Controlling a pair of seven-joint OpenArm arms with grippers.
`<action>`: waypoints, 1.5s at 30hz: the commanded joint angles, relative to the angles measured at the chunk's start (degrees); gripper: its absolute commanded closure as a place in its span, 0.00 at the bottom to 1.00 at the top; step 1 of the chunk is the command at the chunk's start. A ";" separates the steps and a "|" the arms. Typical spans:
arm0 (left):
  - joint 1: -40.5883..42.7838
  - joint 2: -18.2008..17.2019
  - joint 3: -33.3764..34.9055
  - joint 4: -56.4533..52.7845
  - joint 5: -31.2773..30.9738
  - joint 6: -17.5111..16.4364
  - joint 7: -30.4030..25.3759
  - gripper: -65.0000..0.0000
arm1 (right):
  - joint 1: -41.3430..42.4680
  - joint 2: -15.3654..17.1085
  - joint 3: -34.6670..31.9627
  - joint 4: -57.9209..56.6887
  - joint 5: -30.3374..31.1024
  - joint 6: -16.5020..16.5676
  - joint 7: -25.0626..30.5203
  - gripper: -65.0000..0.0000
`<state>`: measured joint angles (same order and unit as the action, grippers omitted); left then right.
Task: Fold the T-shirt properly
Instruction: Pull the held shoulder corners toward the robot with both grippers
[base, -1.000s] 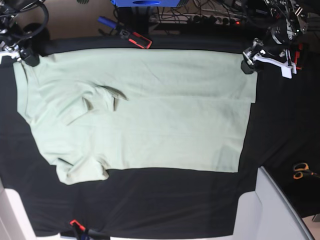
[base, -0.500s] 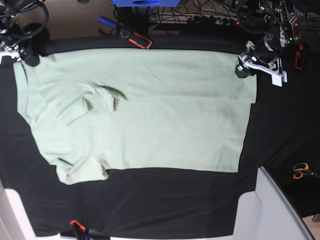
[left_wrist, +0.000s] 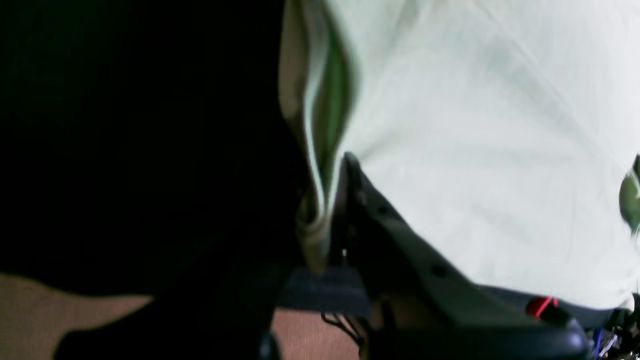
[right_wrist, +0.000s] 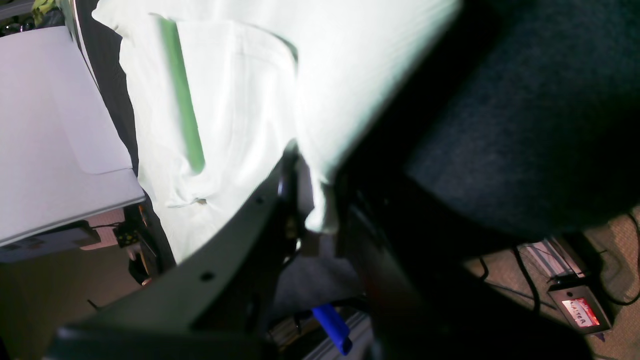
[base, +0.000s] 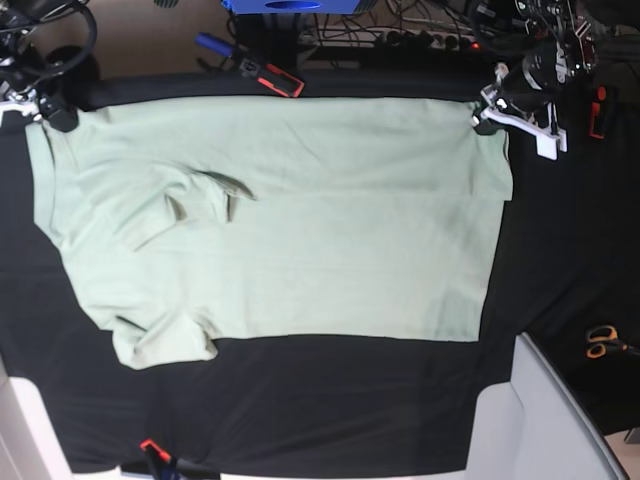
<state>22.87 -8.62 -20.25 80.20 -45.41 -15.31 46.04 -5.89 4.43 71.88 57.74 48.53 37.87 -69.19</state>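
The pale mint-green T-shirt (base: 300, 220) lies spread flat on the black table cloth (base: 330, 410), with one sleeve folded onto the body at the left. My left gripper (base: 484, 112) sits at the shirt's far right corner. In the left wrist view the left gripper (left_wrist: 327, 225) is shut, with the T-shirt (left_wrist: 475, 150) hem bunched between its fingers. My right gripper (base: 52, 115) is at the far left corner. Seen from the right wrist, the right gripper (right_wrist: 312, 215) is shut on an edge of the T-shirt (right_wrist: 240, 100).
A red-and-black clamp (base: 272, 76) and a blue tool (base: 212, 43) lie past the cloth's far edge. Orange scissors (base: 600, 342) rest at the right. A grey-white box (base: 545, 420) stands at the near right corner, and a small clamp (base: 155, 452) grips the near edge.
My left gripper has moved in onto the shirt's far right corner and shut on it, puckering the hem slightly. The right gripper has not moved.
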 joint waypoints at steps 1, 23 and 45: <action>0.91 -0.65 -0.19 0.89 0.18 0.06 0.86 1.00 | 0.04 1.68 0.34 1.03 1.36 0.15 0.40 1.00; 3.02 -1.53 -2.91 1.77 0.26 0.06 1.04 1.00 | -1.19 1.60 0.34 7.89 1.09 -0.20 -2.77 1.00; 3.54 -1.53 -2.91 3.36 0.26 0.23 1.04 1.00 | -2.07 -0.69 4.12 7.89 0.92 -3.89 -2.77 1.00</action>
<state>26.09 -9.23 -22.61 82.56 -45.10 -15.25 47.97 -7.97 2.52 75.68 64.71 48.03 33.95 -72.97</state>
